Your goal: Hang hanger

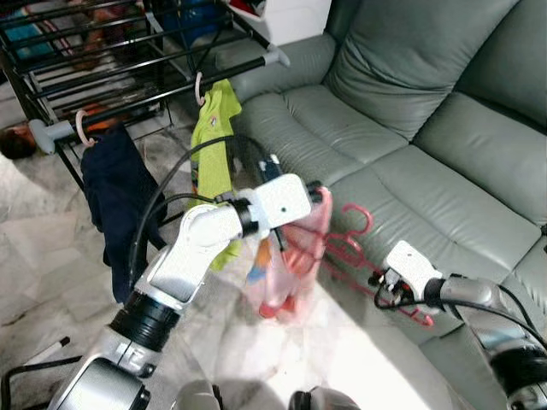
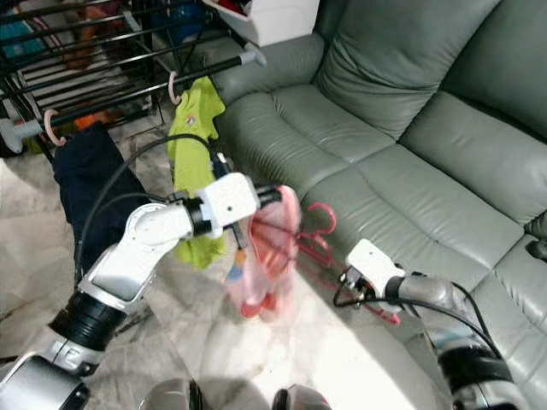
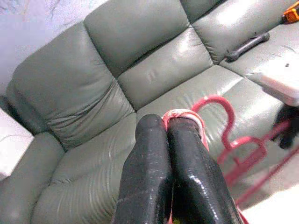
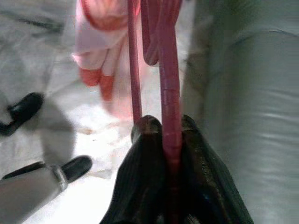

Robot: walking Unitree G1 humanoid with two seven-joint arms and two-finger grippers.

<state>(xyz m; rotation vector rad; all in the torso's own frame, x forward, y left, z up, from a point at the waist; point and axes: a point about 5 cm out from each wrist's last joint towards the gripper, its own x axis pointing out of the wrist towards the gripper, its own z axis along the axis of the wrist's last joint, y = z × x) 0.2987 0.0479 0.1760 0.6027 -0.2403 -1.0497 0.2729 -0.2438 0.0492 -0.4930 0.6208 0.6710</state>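
Observation:
A red hanger (image 1: 349, 244) hangs in the air before the sofa, its hook (image 3: 220, 111) pointing up. A pink garment (image 1: 289, 272) droops from its left end toward the floor. My left gripper (image 3: 167, 125) is shut on the garment's top edge, next to the hook. My right gripper (image 4: 171, 127) is shut on the hanger's other end, low at the right. The black drying rack (image 1: 171, 84) stands at the upper left, well apart from the hanger.
On the rack's front rail hang a lime green shirt (image 1: 214, 137) and a navy garment (image 1: 115, 196), each on a pale hook. A grey-green leather sofa (image 1: 427, 145) stretches across the right. Marble floor (image 1: 51, 256) lies below.

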